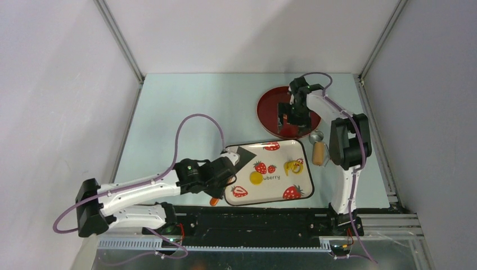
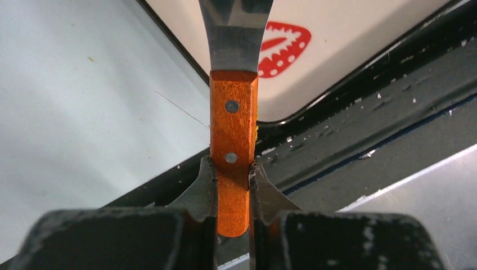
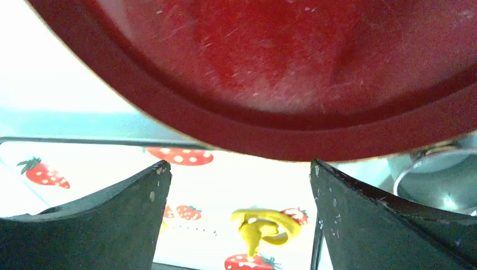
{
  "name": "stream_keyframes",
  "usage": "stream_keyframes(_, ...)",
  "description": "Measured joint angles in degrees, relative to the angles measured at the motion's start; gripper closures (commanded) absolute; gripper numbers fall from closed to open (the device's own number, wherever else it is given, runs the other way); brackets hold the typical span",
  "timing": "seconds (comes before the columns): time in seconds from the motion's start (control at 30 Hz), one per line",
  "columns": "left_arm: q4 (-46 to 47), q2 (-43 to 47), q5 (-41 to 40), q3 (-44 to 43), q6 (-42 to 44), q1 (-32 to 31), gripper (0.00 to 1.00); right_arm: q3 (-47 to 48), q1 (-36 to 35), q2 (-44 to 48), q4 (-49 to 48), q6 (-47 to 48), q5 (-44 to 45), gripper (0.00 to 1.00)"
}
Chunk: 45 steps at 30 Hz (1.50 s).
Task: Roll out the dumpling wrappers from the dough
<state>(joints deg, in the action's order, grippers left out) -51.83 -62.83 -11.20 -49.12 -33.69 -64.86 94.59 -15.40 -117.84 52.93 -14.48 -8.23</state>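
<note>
A ragged ring of yellow dough [image 1: 293, 166] [image 3: 264, 225] lies on the right part of the strawberry-print tray [image 1: 281, 188]. A round yellow dumpling wrapper [image 1: 256, 178] lies flat near the tray's middle. My left gripper [image 1: 222, 173] [image 2: 233, 169] is shut on the orange wooden handle of a scraper [image 2: 233, 112]. The scraper's dark blade [image 1: 244, 153] reaches over the tray's left corner. My right gripper [image 1: 292, 115] [image 3: 239, 169] hangs open and holds nothing, over the near part of a red plate [image 1: 273, 101] [image 3: 281, 84].
A small wooden rolling pin [image 1: 319, 153] and a round metal cutter [image 1: 316, 136] [image 3: 439, 180] lie just right of the tray. The tray's near edge lies close to the black rail [image 1: 253, 216] at the table front. Side walls enclose the table.
</note>
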Motion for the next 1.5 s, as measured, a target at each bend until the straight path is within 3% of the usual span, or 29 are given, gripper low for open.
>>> stream_keyframes(0.2, -2.0, -2.1, 1.8, 0.1, -4.2, -5.3, 1.0, -0.2, -2.2, 6.8, 1.0, 0.0, -0.5, 0.02)
stream_keyframes(0.4, -4.5, -3.6, 4.2, 0.4, -8.4, -10.3, 1.0, -7.2, -6.5, 13.1, -0.3, -0.5, -3.0, 0.03)
stream_keyframes(0.8, -7.9, -7.6, 8.3, 0.4, -12.9, -16.7, 1.0, -20.5, -9.4, 15.0, -2.7, -2.1, -3.9, 0.03)
stream_keyframes(1.17, -8.8, -11.3, 9.0, 0.4, -12.9, -16.9, 1.0, -27.6, -0.5, 25.2, -3.6, -2.4, -1.5, 0.07)
stream_keyframes(1.5, -8.8, -13.0, 8.7, 0.4, -12.8, -16.9, 1.0, -37.6, 7.4, 30.2, -4.2, -2.1, -3.8, 0.2)
